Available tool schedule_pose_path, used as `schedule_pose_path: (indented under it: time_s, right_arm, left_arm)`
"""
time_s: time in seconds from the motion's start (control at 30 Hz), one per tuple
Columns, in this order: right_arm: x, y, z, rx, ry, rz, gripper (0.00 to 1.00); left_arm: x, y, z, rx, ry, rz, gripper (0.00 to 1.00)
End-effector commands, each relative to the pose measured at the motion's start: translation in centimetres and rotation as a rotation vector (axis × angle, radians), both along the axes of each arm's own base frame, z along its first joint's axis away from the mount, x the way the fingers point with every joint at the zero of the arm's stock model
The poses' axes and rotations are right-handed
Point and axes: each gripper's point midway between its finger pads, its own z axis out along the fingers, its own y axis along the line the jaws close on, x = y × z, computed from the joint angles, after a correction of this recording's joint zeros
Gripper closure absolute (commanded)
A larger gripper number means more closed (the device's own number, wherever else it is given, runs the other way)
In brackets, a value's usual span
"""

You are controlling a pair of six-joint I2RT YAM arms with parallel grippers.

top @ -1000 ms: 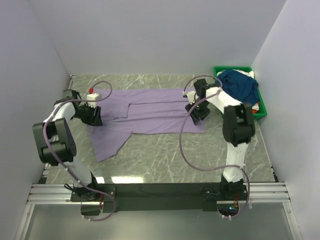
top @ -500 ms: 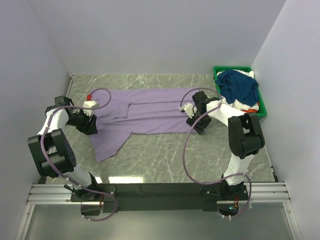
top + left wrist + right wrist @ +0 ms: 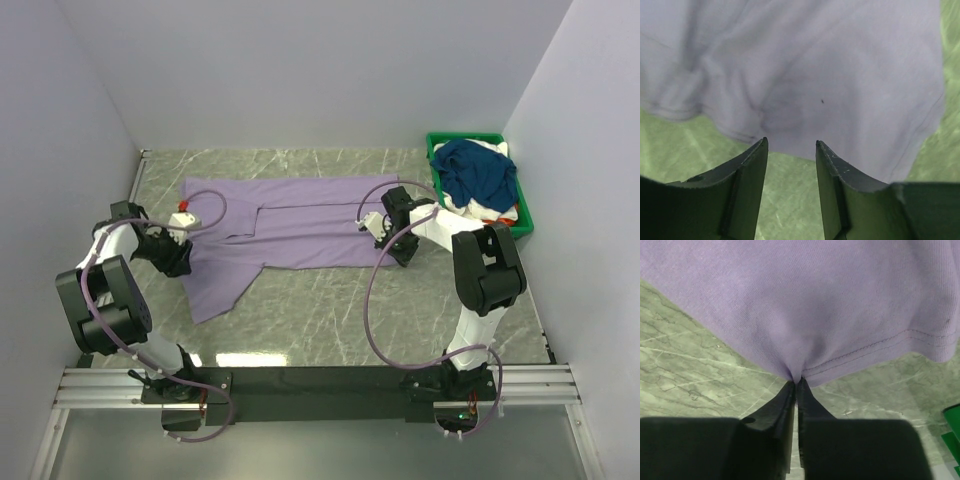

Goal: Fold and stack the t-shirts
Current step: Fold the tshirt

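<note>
The right tool [image 3: 396,243] has slid a little toward the near edge, to the right end of the purple shirt [image 3: 300,225], and its two fingers have come together. The left tool [image 3: 176,254] has moved nearer too and now sits at the shirt's left side.

The purple shirt lies flat on the counter [image 3: 330,310]. Its long way runs from left to right. The stitched bottom edge is at the right end, and one sleeve points toward the near left.

From above, the right tool looks only like a dark lump at the cloth. The right wrist view shows more: the right tool [image 3: 796,381] is pinching the purple shirt [image 3: 815,300] right at its stitched edge, and the cloth bunches up there.

The left wrist view shows the left tool [image 3: 790,145] spread apart. Bare counter shows between its tips, and the edge of the purple shirt [image 3: 815,75] is just past them.

The top view shows the green bin [image 3: 436,141] at the far right, with a dark blue shirt [image 3: 480,170] heaped in it.
</note>
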Motion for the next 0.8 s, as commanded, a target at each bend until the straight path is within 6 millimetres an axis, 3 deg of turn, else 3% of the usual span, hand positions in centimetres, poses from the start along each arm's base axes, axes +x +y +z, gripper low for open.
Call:
schedule_pose_path:
  time_s: [0.0, 0.13, 0.3, 0.4, 0.43, 0.5, 0.63, 0.77]
  right_arm:
    - [-0.1, -0.4, -0.9, -0.012, 0.000, 0.008, 0.94]
    - [0.0, -0.2, -0.6, -0.006, 0.009, 0.003, 1.00]
    - [0.2, 0.0, -0.4, -0.002, 0.013, 0.004, 1.00]
    - [0.1, -0.1, -0.6, -0.005, 0.017, 0.004, 1.00]
    - [0.1, -0.1, -0.5, -0.005, 0.017, 0.002, 1.00]
    - [0.1, -0.1, -0.2, -0.002, 0.010, -0.001, 1.00]
    - [-0.4, -0.2, 0.7, -0.001, 0.014, -0.005, 1.00]
    - [-1.0, -0.4, 2.3, 0.002, -0.003, -0.004, 1.00]
  left_arm:
    - [-0.4, 0.6, -1.0, 0.087, -0.075, -0.125, 0.52]
    - [-0.8, 1.2, -2.7, 0.148, -0.094, -0.200, 0.52]
    - [-0.9, 1.8, -4.8, 0.200, -0.073, -0.239, 0.52]
    - [-2.4, 1.9, -6.2, 0.217, -0.024, -0.278, 0.61]
    - [-2.7, 1.9, -6.2, 0.225, -0.028, -0.294, 0.70]
    - [-4.2, 1.5, -6.6, 0.222, 0.004, -0.314, 0.78]
    - [-6.0, 0.7, -5.2, 0.186, 0.026, -0.336, 0.97]
    - [-6.8, 0.5, -2.5, 0.122, 0.015, -0.301, 0.99]
